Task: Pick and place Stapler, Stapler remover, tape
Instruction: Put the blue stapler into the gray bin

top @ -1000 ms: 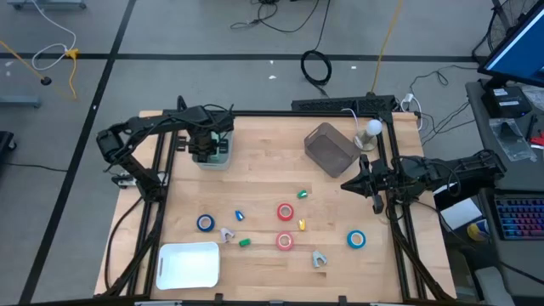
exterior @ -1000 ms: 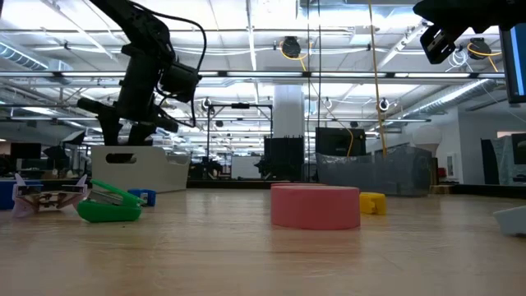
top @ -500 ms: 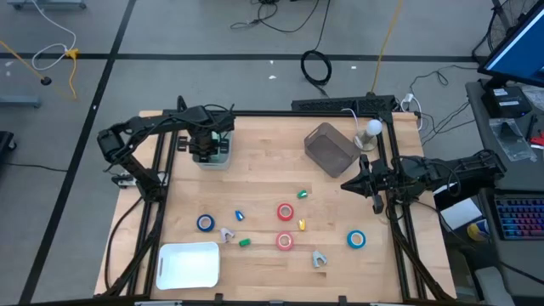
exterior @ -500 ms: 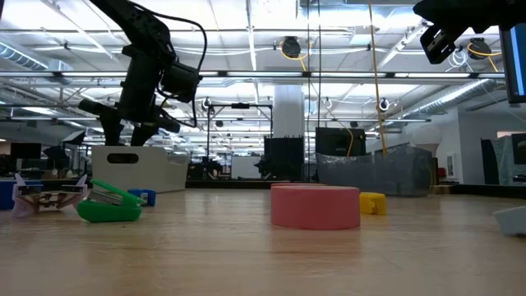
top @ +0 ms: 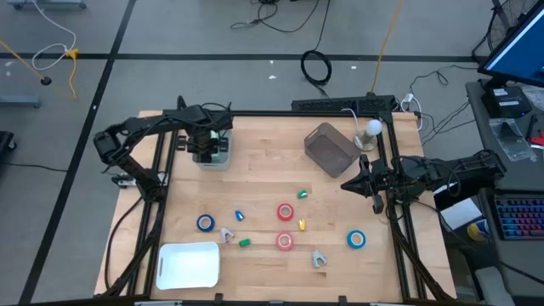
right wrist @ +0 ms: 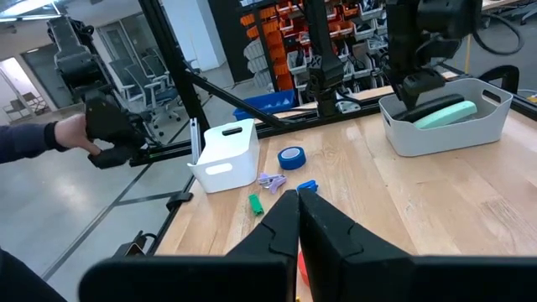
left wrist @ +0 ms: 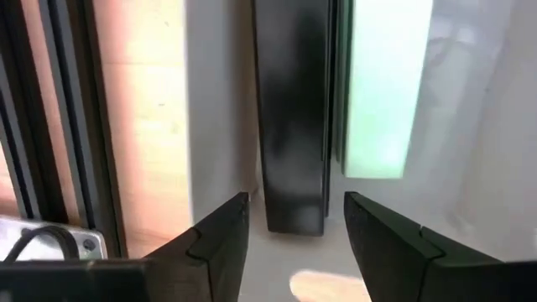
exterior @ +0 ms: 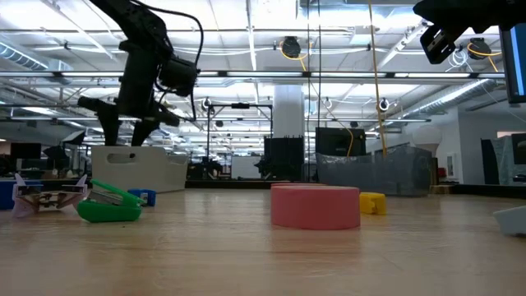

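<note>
The left hand is being held over the small grey bin at the counter's far left corner, fingers spread apart with nothing between them. Directly under it in the bin, a black stapler and a mint-green one are lying side by side: long rigid bars, smooth plastic shells, judged fairly light, likely slippery on the flat faces, so best pinched across the narrow width near mid-length.

Nearer the front from the bin, the tape is lying flat: two red rolls and two blue, stiff rings with white cores, judged light, best taken across the rim or through the core. Small green, blue and yellow staplers and grey clawed removers are scattered among them; light, hard, small, easily nudged aside.

A white tray is sitting at the front, well apart from the bin.

The right hand is waiting fully closed, empty, far across the counter from the bin.
</note>
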Available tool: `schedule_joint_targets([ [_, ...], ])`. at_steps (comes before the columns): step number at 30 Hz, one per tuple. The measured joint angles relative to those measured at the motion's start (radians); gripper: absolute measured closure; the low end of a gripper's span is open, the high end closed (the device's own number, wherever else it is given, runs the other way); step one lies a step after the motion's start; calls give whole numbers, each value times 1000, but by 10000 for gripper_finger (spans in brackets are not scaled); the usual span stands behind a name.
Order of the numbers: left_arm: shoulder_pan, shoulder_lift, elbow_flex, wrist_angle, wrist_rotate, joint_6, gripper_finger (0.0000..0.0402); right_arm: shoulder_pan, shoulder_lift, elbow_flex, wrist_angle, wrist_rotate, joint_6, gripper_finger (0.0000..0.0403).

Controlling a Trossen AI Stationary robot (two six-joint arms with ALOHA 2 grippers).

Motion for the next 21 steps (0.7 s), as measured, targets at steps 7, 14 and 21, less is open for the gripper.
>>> schedule_joint_targets([
  [7, -33, -133, 95, -21, 35, -14, 235, 0, 0, 0, 0, 0, 0, 399],
  [14, -253, -279, 145, -20, 54, -84, 265, 0, 0, 0, 0, -3, 0, 399],
  [21, -537, -313, 146, -18, 64, -127, 283, 0, 0, 0, 0, -4, 0, 399],
])
